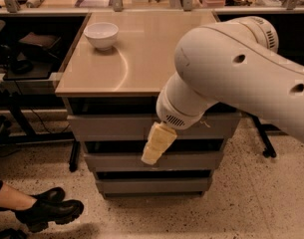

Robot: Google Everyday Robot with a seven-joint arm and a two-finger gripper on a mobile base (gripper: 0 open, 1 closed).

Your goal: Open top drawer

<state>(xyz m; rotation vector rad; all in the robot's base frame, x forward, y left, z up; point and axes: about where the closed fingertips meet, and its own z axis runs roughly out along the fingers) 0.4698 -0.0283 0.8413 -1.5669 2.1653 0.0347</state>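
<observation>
Large white arm [231, 78] coming in from the right, bent down across the desk's front right corner and over the front edge, wrist end low in front of the drawers. Tan desk [141, 59] with a smooth top and a faint curved mark near the middle; clutter beyond the back edge. Speckled floor [251, 203] below and around.

Grey top drawer [111, 126] directly under the desk's front edge: plain, no handle, widest and tallest of three, dark gap above it. Part of its front, right of centre, hidden behind the arm. Cannot tell whether pulled out at all. Two narrower grey drawers beneath it, middle drawer [116, 162] then bottom drawer [151, 185], dark gaps between.

Black shoes [47, 213] on the floor off the front left corner, a bit of bare leg running out at the left. White bowl [101, 35] upright on the desk near the back left corner, well apart from the arm.

Cream hand [150, 157] hanging from the wrist, angled down and to the left, below the middle of the front edge. Upper part over the lower rim of the top drawer front, tip over the middle drawer front. Clenched or released: cannot tell. Contact with either drawer front: cannot tell.

Small pale scratch marks [205, 124] on the top drawer front, just right of the wrist, toward the front right corner.
</observation>
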